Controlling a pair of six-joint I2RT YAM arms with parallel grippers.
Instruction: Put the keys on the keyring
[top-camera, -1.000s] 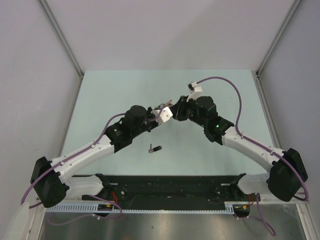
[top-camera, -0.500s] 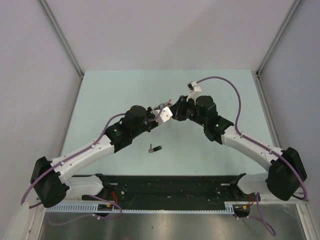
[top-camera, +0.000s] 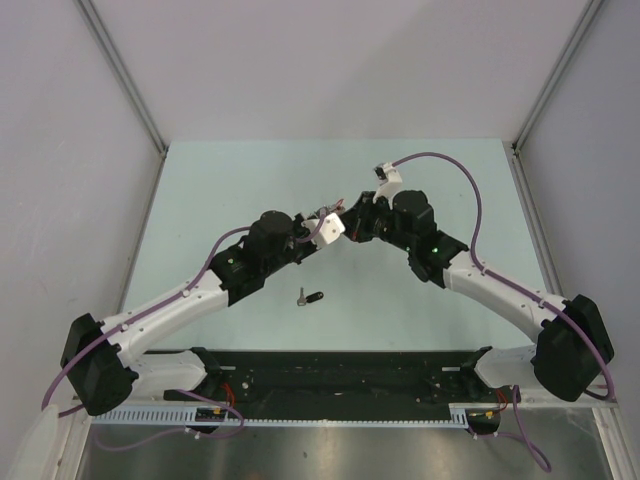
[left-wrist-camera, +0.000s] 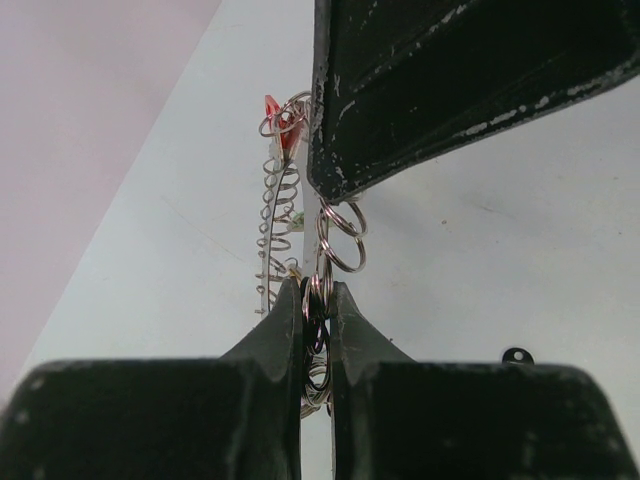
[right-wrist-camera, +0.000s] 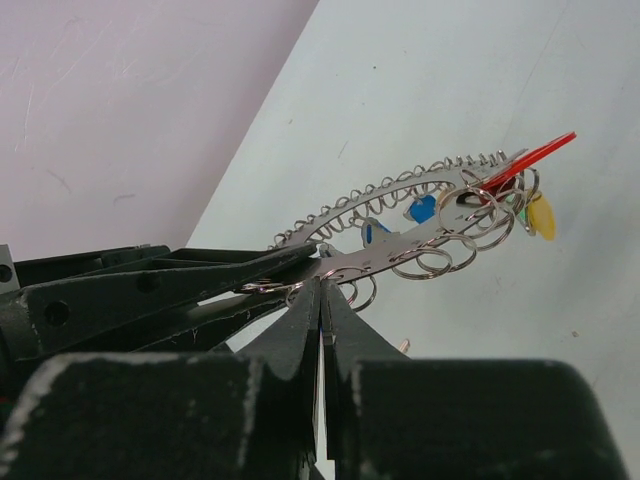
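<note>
keyring is up off the counter, caught between the two hands where the arms meet in the middle. left hand is clamped on it: from its wrist cam the fingers have a bunch of the small split rings squeezed between the tips, and the rest of the ring runs edge-on away from it. right hand comes in from the other side with its fingers pressed together right at the near edge of the ring. it looks like it's nipping the thin metal there, but i can't tell for sure. keys with blue, red and yellow heads hang at the far end of the ring. one black-headed key lies loose on the counter, nearer the arm bases, well apart from both hands.
</note>
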